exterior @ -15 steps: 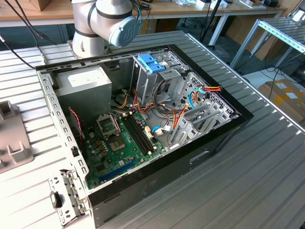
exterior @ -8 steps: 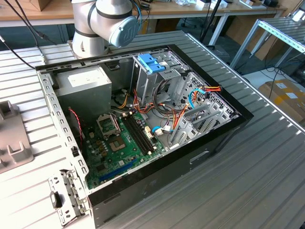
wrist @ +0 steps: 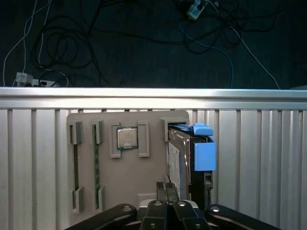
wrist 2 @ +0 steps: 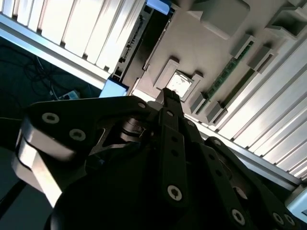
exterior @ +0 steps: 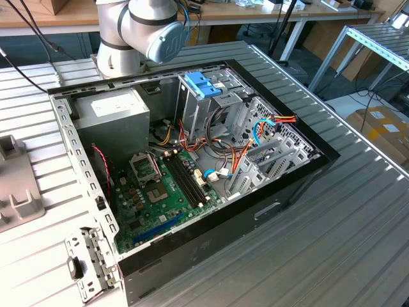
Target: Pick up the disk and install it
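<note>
Grey moulded plastic holds the disk point(wrist: 192, 153). It stands on edge in a slot along one side of a parts tray point(wrist: 144, 177), and its bright blue rail and end tab are easy to spot in both wrist views. In the same tray lie a square processor point(wrist: 127, 138) and a green memory stick point(wrist: 95, 163), each in its own pocket. The black jaws hang over the tray with their tips pressed together and nothing between them. They are near the disk's end but not on it.

In the exterior view the tray point(exterior: 16, 192) sits at nine o'clock on the ribbed metal counter point(exterior: 332, 243). The open computer case point(exterior: 211, 233) lies in the middle, with its green motherboard point(exterior: 160, 198) bare. A pale blue latch point(exterior: 203, 84) tops the drive cage towards twelve o'clock, and the arm point(exterior: 147, 29) rises at eleven.
</note>
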Controlling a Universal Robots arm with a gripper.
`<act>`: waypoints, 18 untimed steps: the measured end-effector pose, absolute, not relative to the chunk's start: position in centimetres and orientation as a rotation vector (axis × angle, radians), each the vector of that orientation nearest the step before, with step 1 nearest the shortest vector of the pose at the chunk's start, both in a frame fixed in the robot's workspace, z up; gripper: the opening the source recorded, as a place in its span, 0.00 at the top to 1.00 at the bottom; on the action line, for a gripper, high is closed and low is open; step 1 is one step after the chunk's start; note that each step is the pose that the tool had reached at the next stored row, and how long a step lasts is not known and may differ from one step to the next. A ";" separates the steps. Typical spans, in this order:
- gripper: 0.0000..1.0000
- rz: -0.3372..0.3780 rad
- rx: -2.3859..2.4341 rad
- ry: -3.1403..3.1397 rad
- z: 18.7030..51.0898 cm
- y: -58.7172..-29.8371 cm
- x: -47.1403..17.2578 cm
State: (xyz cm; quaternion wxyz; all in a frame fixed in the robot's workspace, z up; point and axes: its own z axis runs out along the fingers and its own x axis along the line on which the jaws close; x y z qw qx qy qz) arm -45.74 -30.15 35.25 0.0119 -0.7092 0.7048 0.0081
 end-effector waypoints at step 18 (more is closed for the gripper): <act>0.46 0.025 -2.227 2.182 35.2 -30.1 -45.7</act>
